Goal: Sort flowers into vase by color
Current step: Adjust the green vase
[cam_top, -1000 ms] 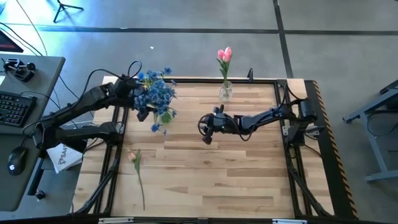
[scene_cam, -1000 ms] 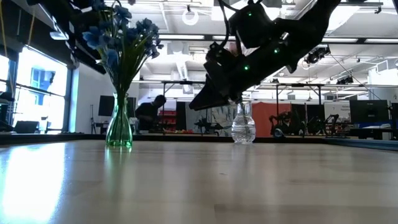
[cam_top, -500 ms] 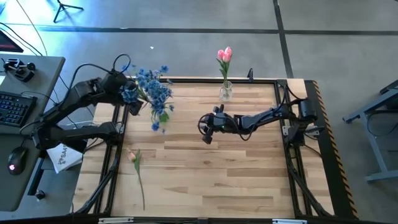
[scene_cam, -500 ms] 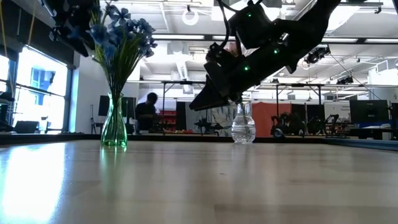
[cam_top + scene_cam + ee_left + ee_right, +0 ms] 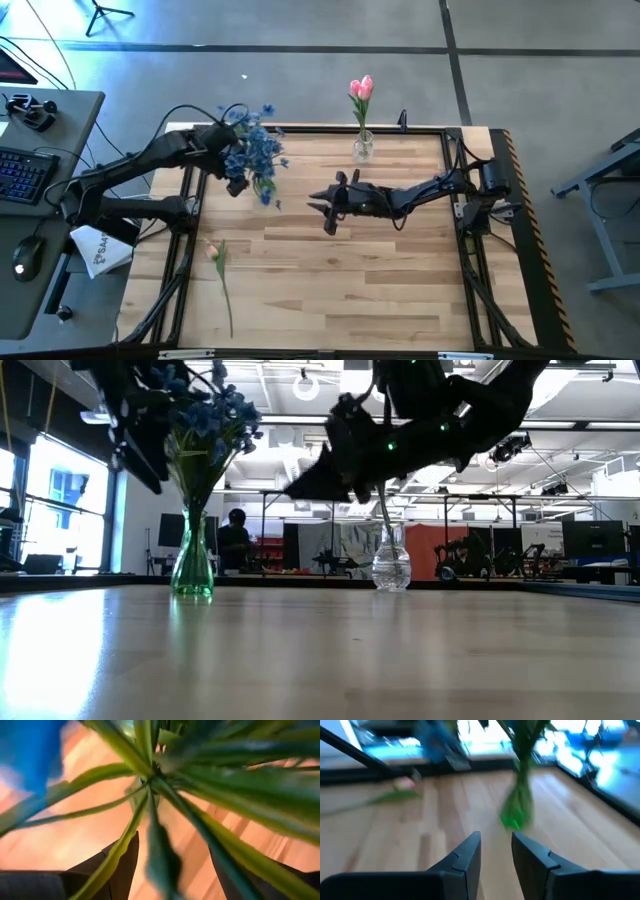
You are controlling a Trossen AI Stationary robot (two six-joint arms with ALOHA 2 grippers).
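Blue flowers [image 5: 205, 415] in green vase [image 5: 191, 565], clear vase [image 5: 391, 565] beyond.

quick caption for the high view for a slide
Left gripper at blue flowers in green vase; right gripper mid-table; pink flower lies loose.

Overhead and table-level cameras share the green vase [image 5: 191, 565]; wrist cameras look closely past each arm's fingers.

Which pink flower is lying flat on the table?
The pink flower near the table's front left; the other two pink flowers stand upright in the clear vase.
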